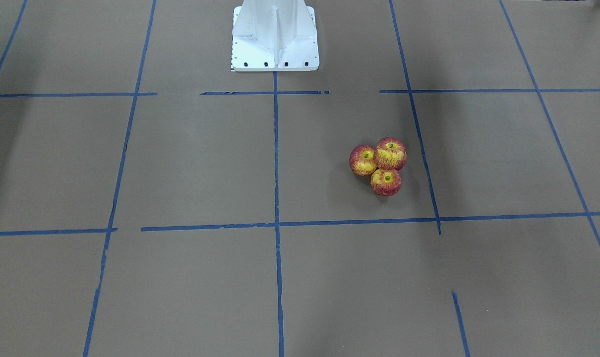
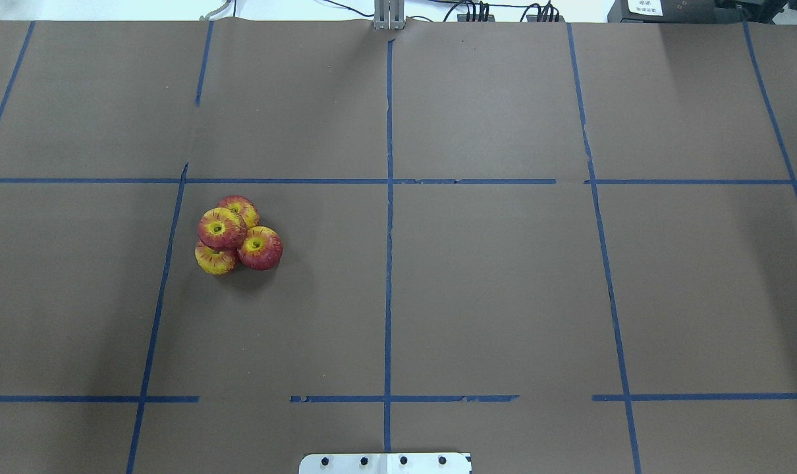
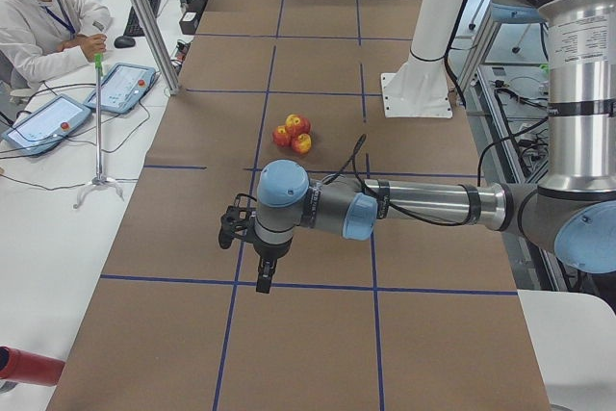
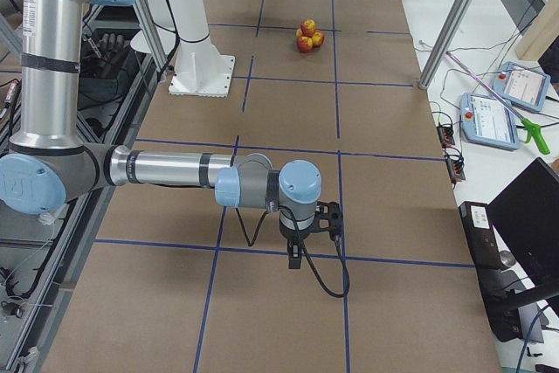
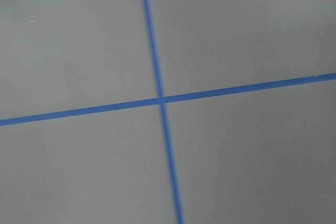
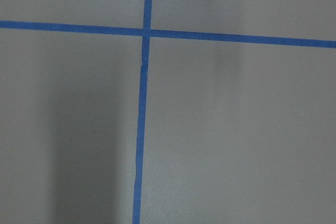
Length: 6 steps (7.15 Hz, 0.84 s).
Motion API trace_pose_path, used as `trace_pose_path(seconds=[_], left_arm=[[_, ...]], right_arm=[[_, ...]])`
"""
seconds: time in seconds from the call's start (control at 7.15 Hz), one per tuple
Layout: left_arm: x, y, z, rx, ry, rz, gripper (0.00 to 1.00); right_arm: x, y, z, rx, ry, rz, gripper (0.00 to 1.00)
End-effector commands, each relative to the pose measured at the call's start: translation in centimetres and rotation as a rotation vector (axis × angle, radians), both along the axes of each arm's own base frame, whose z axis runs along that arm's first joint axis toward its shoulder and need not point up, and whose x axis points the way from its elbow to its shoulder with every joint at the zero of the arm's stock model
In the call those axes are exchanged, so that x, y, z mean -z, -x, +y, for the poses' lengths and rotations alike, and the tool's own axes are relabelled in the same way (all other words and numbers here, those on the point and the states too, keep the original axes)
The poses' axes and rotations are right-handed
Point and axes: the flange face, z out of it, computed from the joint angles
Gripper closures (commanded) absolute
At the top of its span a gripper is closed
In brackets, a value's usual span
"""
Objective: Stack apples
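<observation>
Four red and yellow apples sit in a tight pile on the brown table, on the robot's left half. One apple rests on top of the other three. The pile also shows in the front-facing view, the left view and the right view. My left gripper shows only in the left view, hanging over the table's near end, far from the pile. My right gripper shows only in the right view, at the opposite end. I cannot tell whether either is open or shut. The wrist views show only bare table.
Blue tape lines divide the brown table into squares. A white pedestal base stands at the robot's side of the table. An operator sits beside the table with tablets and a metal post.
</observation>
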Motion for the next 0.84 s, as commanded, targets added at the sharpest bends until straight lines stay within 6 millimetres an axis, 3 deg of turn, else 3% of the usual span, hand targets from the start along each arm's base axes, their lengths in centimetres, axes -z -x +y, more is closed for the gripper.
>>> trace_pose_path(seconds=[0.0,0.7], left_arm=[[1.22,0.84,-1.51,-0.045,0.031,0.009,0.02],[1.09,0.87,-0.83,-0.043,0.037,0.011,0.0]], right_arm=[[0.0,0.0,0.0,0.0,0.0,0.0,0.0],[0.0,0.0,0.0,0.0,0.0,0.0,0.0]])
